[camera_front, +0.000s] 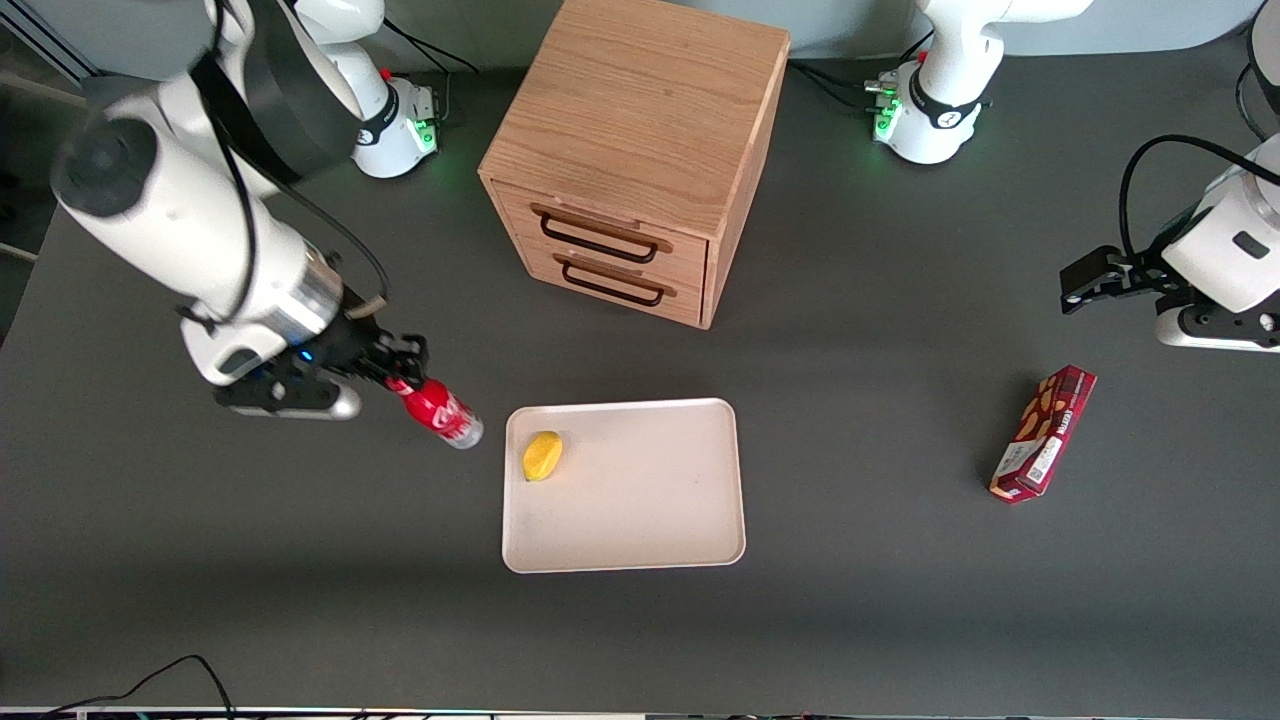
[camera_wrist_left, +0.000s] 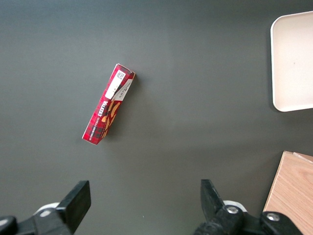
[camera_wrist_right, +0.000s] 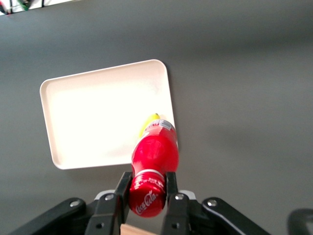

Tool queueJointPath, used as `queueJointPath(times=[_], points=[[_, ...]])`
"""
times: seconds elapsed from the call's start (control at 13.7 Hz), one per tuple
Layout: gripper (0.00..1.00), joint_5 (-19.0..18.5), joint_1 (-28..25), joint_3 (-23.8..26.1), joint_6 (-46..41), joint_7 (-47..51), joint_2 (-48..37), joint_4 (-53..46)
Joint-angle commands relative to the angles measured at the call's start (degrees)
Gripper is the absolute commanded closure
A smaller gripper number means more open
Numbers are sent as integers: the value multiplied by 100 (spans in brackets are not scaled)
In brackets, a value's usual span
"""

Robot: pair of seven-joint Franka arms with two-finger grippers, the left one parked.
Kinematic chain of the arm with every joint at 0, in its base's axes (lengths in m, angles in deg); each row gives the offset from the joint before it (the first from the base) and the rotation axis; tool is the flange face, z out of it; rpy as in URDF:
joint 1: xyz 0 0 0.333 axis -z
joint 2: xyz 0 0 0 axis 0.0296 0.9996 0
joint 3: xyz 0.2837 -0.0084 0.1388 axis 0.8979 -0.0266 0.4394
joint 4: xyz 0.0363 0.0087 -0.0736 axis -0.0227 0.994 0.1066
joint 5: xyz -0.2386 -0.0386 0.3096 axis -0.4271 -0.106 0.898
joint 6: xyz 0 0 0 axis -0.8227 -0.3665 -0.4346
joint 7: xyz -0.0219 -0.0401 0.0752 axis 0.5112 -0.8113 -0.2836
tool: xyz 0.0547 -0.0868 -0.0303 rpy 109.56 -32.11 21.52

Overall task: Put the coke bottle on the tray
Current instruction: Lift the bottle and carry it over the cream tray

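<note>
My right gripper is shut on the cap end of the small red coke bottle and holds it tilted above the table, its clear base pointing toward the tray. The cream-pink tray lies flat beside the bottle, toward the parked arm's end. In the right wrist view the gripper clamps the red cap between both fingers, and the bottle hangs in front of the tray's rim. The tray's corner also shows in the left wrist view.
A yellow lemon-like object lies on the tray near the bottle and also shows in the right wrist view. A wooden two-drawer cabinet stands farther from the camera. A dark-red snack box lies toward the parked arm's end.
</note>
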Motion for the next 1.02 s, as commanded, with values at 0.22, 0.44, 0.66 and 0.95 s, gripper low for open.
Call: queueJointPath(times=[0.22,0.44,0.66,0.95], points=[[100,-214,-187,-63,1383,169,1413,-695],[100,-460,-258,-81,2131,177,1852,-695],[100,-610,-249,-81,2493,195,2152,-686],[100,-566,-240,-81,2494,362,2205,-546]])
